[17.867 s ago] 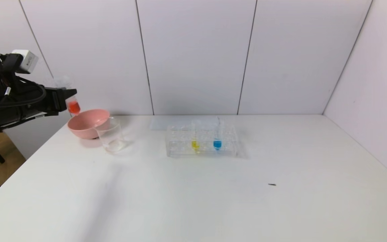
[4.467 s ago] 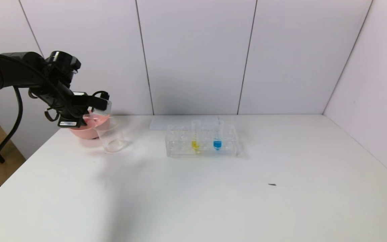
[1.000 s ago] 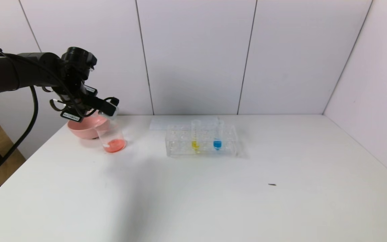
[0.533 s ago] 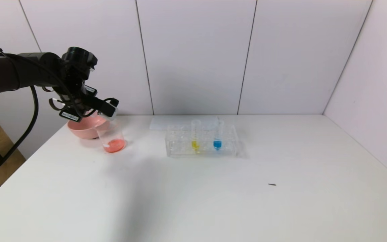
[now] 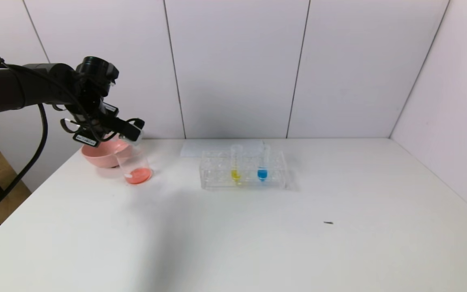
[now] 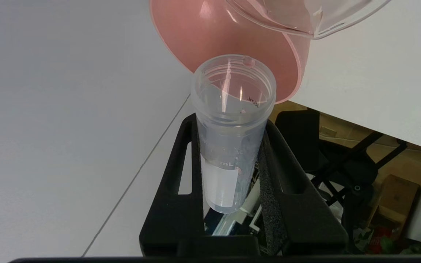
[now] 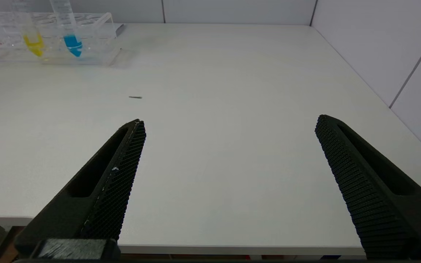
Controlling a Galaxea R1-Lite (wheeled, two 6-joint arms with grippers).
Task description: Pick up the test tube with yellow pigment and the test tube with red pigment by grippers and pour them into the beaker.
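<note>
Near the far left corner of the counter (image 5: 258,243), my left gripper (image 5: 133,130) is clenched on the test tube with red pigment (image 6: 232,128), tipped mouth-down over the rim of the beaker (image 5: 135,164); the tube looks drained, and red-orange liquid sits in the beaker's bottom. The pink bowl (image 5: 97,154) stands just behind the beaker, touching it or nearly so. Farther right, toward the middle of the far edge, the clear rack (image 5: 243,170) holds the test tube with yellow pigment (image 5: 236,164) upright, with a blue-liquid tube (image 5: 262,164) beside it. My right gripper (image 7: 228,146) hangs spread wide over the near right edge, grasping nothing.
</note>
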